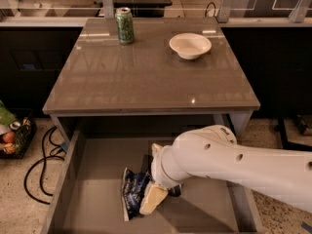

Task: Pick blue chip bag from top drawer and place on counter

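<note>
The blue chip bag (132, 195) lies crumpled on the floor of the open top drawer (92, 179), a little left of its middle. My gripper (155, 175) reaches into the drawer from the right, right over the bag's right end. It is open, with one cream finger (152, 200) resting at the bag's near right side and the other finger (156, 148) behind it. My white arm hides the bag's right part. The counter (146, 79) is above the drawer, with no bag on it.
A green can (124, 26) stands at the counter's back left and a white bowl (190, 45) at its back right. On the floor to the left are a basket of items (12, 138) and black cables (41, 157).
</note>
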### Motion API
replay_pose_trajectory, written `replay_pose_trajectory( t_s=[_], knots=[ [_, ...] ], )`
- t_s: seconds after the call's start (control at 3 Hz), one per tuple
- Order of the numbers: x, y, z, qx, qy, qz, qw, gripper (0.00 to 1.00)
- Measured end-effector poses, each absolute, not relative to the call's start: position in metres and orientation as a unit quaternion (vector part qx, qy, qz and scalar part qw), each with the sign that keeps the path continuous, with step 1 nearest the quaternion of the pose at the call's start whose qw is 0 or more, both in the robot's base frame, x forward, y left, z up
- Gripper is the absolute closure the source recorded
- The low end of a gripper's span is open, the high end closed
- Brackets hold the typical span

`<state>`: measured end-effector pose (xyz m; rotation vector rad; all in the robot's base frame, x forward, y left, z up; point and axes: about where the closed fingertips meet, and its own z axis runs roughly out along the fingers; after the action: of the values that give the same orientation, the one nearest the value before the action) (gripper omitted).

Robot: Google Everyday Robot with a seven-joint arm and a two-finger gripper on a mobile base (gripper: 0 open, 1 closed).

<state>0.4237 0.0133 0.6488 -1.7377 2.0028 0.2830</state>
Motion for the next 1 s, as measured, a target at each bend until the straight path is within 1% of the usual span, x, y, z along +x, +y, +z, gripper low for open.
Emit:
replay_pose_trajectory(
  t_s=[0.33,1.0],
  knots=[
    [0.4303,0.0155,0.6302,-0.632,0.73,0.112,0.234,0.0],
    [0.4295,0.016,0.633,-0.634,0.728,0.11,0.235,0.51]
  ],
)
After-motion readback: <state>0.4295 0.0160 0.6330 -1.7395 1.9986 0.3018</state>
